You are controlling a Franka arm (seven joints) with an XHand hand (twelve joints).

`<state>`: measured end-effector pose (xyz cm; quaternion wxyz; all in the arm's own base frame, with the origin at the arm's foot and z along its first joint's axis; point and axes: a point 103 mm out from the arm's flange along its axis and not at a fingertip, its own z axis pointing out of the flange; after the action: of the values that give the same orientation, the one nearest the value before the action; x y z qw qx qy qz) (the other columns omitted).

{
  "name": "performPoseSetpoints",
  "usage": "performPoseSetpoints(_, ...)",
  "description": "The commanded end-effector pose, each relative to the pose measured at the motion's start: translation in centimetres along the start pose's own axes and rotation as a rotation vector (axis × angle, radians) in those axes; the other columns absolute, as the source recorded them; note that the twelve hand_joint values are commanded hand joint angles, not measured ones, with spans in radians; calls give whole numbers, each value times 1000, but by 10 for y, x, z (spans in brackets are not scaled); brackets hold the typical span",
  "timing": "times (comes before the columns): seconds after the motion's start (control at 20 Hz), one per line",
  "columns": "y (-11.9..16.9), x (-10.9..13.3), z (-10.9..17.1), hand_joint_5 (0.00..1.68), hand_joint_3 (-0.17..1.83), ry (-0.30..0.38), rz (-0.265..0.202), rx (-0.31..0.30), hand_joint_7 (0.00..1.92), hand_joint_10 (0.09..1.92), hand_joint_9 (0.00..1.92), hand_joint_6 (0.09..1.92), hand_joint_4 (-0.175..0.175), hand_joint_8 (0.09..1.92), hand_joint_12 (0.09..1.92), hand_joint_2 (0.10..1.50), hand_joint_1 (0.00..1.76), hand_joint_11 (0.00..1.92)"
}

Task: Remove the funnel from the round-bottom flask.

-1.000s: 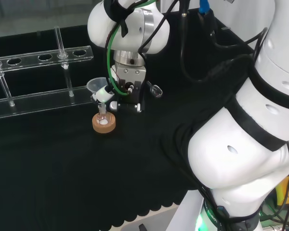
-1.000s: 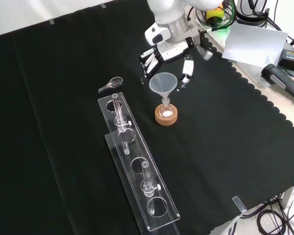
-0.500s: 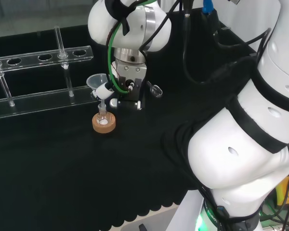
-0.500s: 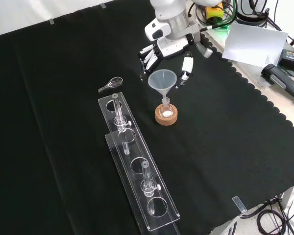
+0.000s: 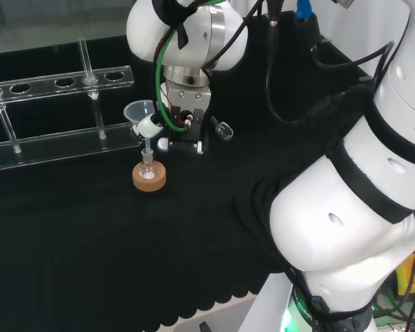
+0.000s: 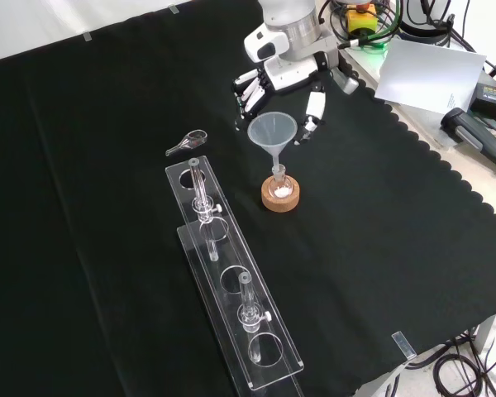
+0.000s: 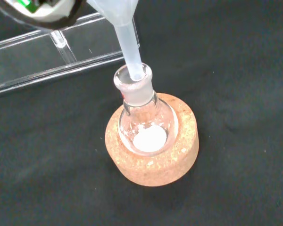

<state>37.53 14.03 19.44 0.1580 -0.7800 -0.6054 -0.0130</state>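
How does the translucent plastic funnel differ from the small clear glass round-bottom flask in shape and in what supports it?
The translucent plastic funnel is a wide open cone narrowing down to a thin stem; the small clear glass round-bottom flask is a bulb with a short narrow neck. The flask sits in a cork ring; the funnel is held up by the robot's hand, its stem tip just inside the flask's neck. The flask holds white powder. Both let light through.

Rack: a long clear test-tube rack [image 6: 231,281] lies on the black cloth [image 6: 83,248], with round holes along its top plate.
Tubes: two clear tubes stand upright in the rack, one [image 6: 200,192] near its far end, one [image 6: 248,302] nearer the front.
Small glass piece: lies on the cloth [image 6: 188,142] just beyond the rack's far end.
Paper: a white sheet [image 6: 430,74] well right of the rack, off the cloth.
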Motion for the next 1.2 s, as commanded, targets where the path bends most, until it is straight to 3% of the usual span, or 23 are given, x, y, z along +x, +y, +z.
performPoseSetpoints(0.05, 0, 0, -6, 586, 576, -4, -3, -15, 738, 691, 493, 87, -11, 641, 1503, 590, 795, 0)
performPoseSetpoints(0.85, 3, -1, -23, 593, 588, 22, 11, -69, 743, 687, 504, 87, -14, 644, 1509, 588, 796, 0)
performPoseSetpoints(1.2, 7, 3, -30, 598, 594, 23, -18, -95, 749, 684, 508, 87, -15, 647, 1512, 586, 800, 0)
